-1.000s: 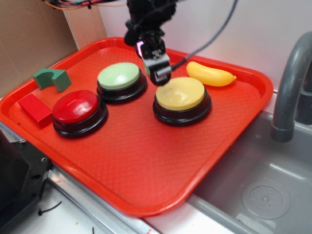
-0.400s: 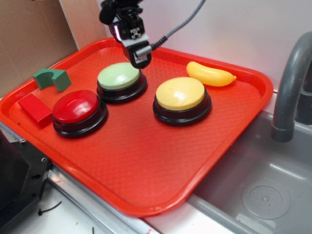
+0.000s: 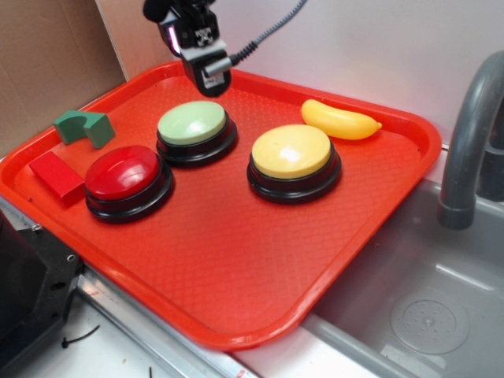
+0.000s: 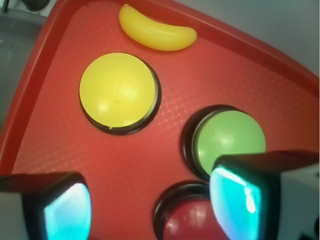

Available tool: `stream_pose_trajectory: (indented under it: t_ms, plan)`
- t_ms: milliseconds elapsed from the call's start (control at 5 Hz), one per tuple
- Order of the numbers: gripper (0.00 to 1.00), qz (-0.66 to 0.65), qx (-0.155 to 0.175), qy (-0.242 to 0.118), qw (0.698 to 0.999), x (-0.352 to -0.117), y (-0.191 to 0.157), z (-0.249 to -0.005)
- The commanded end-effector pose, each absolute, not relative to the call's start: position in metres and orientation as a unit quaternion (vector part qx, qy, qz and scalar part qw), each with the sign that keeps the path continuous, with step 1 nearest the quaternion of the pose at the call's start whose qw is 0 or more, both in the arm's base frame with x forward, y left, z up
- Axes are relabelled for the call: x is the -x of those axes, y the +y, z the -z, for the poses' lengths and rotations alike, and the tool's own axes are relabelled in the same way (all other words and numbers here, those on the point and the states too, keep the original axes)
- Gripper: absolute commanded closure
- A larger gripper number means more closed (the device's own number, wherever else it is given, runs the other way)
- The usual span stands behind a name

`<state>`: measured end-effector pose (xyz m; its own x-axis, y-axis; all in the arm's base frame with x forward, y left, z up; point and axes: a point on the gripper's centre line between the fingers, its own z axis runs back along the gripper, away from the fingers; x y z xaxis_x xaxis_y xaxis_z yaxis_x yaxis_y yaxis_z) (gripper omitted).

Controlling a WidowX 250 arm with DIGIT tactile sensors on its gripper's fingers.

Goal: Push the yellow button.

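The yellow button (image 3: 291, 151) is a domed yellow cap on a black round base, right of centre on the red tray (image 3: 236, 260). In the wrist view the yellow button (image 4: 117, 90) lies at the upper left, well ahead of the fingers. My gripper (image 3: 207, 75) hangs high above the middle of the tray, among the three buttons and up-left of the yellow one, touching nothing. In the wrist view my gripper (image 4: 150, 210) is open, its fingers wide apart with only bare tray and the red button's edge between them.
A red button (image 3: 122, 172) sits front left. A yellow toy banana (image 3: 340, 120) lies behind the yellow button. A green arch block (image 3: 84, 126) and a red block (image 3: 57, 175) lie at the tray's left. A grey sink (image 3: 425, 299) and faucet (image 3: 468, 134) are on the right.
My gripper has moved from just above the yellow button's back-left edge, up and a little to the left, still over the tray among the buttons. The buttons have not moved.
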<state>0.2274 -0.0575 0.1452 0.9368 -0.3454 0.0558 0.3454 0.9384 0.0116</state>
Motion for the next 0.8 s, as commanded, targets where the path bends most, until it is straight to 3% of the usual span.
stream_pose_trajectory:
  t_ms: [0,600]
  plan:
    - [0.00,0.160,-0.004,-0.073,0.984,-0.224,-0.059,-0.179]
    - [0.00,0.138,-0.005,-0.083,0.987,-0.212,-0.053,-0.196]
